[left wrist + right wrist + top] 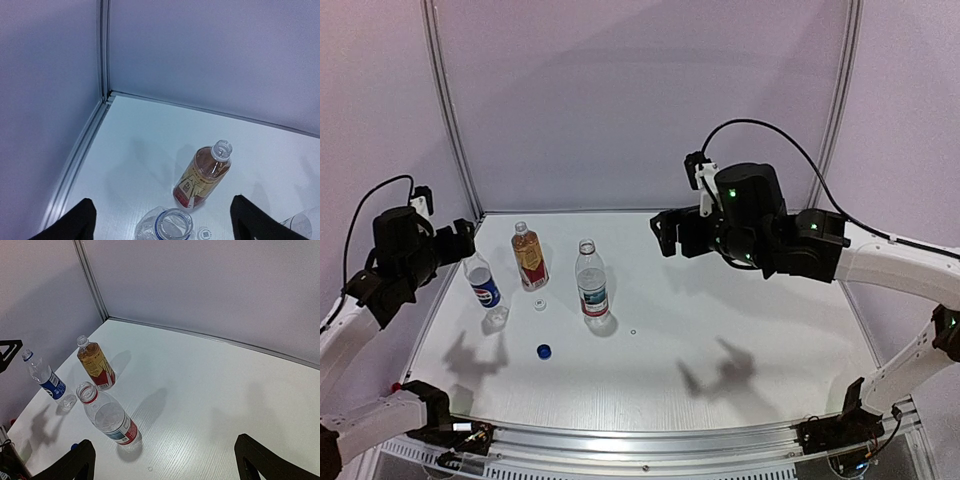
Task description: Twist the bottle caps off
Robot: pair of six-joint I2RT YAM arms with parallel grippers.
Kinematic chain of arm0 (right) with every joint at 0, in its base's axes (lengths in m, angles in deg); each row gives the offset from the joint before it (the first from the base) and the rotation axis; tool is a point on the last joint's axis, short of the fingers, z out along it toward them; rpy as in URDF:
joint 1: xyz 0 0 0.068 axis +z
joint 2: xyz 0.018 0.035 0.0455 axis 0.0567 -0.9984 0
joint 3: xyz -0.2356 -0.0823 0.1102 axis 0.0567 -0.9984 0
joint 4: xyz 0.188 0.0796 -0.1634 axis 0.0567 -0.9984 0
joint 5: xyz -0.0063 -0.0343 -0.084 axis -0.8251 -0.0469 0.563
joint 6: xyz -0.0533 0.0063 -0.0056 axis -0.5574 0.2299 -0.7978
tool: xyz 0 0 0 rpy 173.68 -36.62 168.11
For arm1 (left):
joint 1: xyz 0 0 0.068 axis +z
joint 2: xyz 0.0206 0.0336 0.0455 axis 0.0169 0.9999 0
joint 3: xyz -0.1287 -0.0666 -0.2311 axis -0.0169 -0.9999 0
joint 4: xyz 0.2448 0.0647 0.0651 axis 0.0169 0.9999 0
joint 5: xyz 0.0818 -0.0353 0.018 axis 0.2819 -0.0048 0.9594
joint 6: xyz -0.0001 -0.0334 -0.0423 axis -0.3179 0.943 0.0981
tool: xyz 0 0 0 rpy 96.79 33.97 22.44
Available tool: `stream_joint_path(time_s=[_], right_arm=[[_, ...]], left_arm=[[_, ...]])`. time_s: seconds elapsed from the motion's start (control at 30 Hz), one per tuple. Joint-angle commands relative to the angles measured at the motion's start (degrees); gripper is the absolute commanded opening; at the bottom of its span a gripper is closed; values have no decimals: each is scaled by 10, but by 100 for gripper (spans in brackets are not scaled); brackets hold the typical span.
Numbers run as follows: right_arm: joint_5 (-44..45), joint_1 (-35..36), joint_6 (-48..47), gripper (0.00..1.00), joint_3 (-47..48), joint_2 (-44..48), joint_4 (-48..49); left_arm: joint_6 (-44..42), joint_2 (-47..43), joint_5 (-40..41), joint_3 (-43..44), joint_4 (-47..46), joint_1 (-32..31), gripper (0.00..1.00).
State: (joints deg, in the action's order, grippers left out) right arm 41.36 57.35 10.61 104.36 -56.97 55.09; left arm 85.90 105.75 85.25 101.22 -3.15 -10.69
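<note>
- Left tool (162, 202): fingers spread wide and holding nothing. It hangs over the left side of the worktop (740, 350).
- Blue bottle (167, 226): directly below the left tool, between its fingers in the wrist view and apart from both. It stands upright, so its long axis points up at the tool. The neck is open, with no cap on it.
- Amber bottle (202, 175): just beyond the blue bottle, farther from the arm bases. It is upright with an open neck.
- White cap (204, 233): loose on the worktop, between the blue bottle and the red bottle (590, 287), just nearer the arm bases than the amber bottle.
- Red bottle: upright, to the right of the amber bottle. The neck is open and carries a red ring.
- Blue cap (544, 351): loose on the worktop, nearer the arm bases than any bottle.
- Right tool (165, 450): fingers spread wide and empty, high over the worktop. The bottles lie well apart, to its left.
- Judgement: the left arm is nearer to all three bottles. Every neck appears uncapped, so the task looks close to done.
</note>
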Motion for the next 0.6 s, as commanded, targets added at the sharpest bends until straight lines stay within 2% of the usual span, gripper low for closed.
stream_joint_path(time_s=[0.0, 0.27, 0.43, 0.57], right_arm=[[37, -2, 45, 99, 37, 0, -34], [115, -2, 68, 99, 141, -19, -74], [116, -2, 27, 99, 207, -34, -55], [112, -2, 16, 99, 235, -43, -57]], left_arm=[[-2, -25, 15, 39, 37, 1, 99], [-10, -49, 12, 130, 89, 1, 99], [-26, -54, 3, 206, 104, 1, 99], [-32, -54, 4, 230, 102, 1, 99]])
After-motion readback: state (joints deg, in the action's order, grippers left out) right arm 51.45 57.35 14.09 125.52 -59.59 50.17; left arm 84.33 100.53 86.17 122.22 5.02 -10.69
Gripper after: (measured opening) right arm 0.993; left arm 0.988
